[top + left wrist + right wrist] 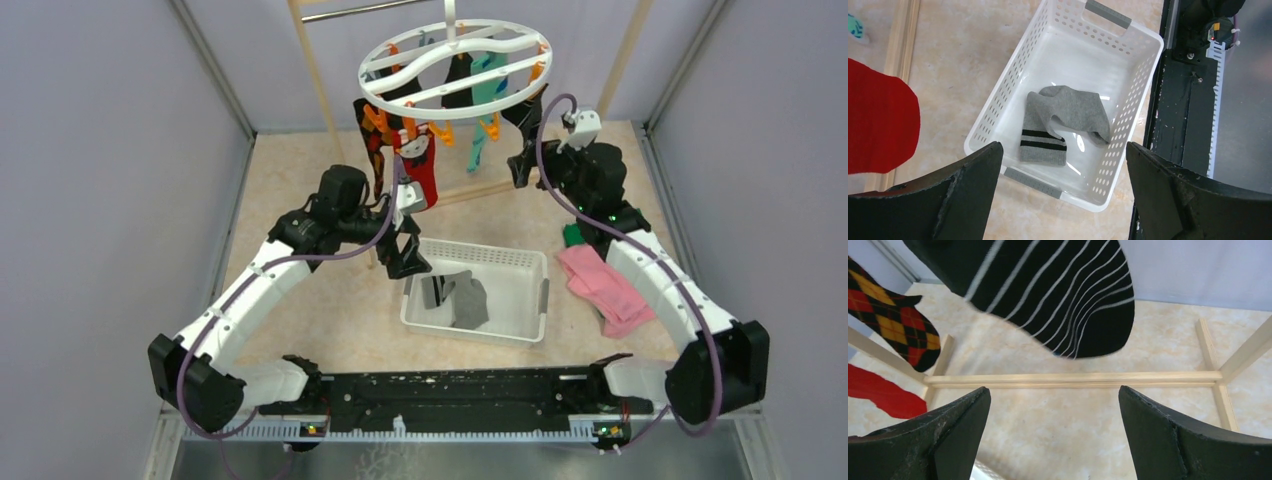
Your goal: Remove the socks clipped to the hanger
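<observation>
The white ring hanger hangs from the wooden rack with several socks clipped to it: argyle, red, teal and black. My left gripper stands open and empty above the basket's left end; in its wrist view the left gripper looks down on a grey striped sock lying loose in the basket. My right gripper is open and empty just under a black sock with white stripes at the hanger's right side. The argyle sock and red sock hang to its left.
A white perforated basket sits on the table between the arms. Folded pink cloth and green cloth lie right of it. The wooden rack's floor bar and posts stand behind. Grey walls close in both sides.
</observation>
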{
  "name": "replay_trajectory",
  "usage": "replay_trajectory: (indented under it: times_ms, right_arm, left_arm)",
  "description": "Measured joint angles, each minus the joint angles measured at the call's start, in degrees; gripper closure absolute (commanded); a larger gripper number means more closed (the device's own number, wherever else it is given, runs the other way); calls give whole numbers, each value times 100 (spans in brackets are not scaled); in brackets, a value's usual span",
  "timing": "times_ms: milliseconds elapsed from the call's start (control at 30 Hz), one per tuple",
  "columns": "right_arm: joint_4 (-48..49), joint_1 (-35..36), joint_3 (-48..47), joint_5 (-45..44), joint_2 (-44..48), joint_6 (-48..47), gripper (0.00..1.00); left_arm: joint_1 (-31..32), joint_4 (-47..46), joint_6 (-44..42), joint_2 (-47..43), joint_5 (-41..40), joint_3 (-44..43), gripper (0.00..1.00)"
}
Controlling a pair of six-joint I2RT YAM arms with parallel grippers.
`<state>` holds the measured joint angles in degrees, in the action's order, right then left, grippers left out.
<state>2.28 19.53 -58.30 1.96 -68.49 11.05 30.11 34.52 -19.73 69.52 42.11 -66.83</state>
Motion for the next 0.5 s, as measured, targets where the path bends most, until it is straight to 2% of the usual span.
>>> replay_trajectory:
  times_ms: [133, 267, 400, 500]
  right_arm:
    - [417, -275, -142, 570, -542, -199, 2]
    - [914, -208, -149, 728, -619, -258, 9]
    - [1202, -201, -181, 728, -627, -479, 25]
    - [1294, -203, -275, 734, -704, -699, 47]
  left_arm:
    - [-13, 81, 4, -13, -2, -103, 1]
    - [-107, 214, 9, -39, 7, -162, 1]
    - [-197, 313, 9, -42, 28, -221, 1]
    - [-221, 367, 11, -42, 46, -302, 1]
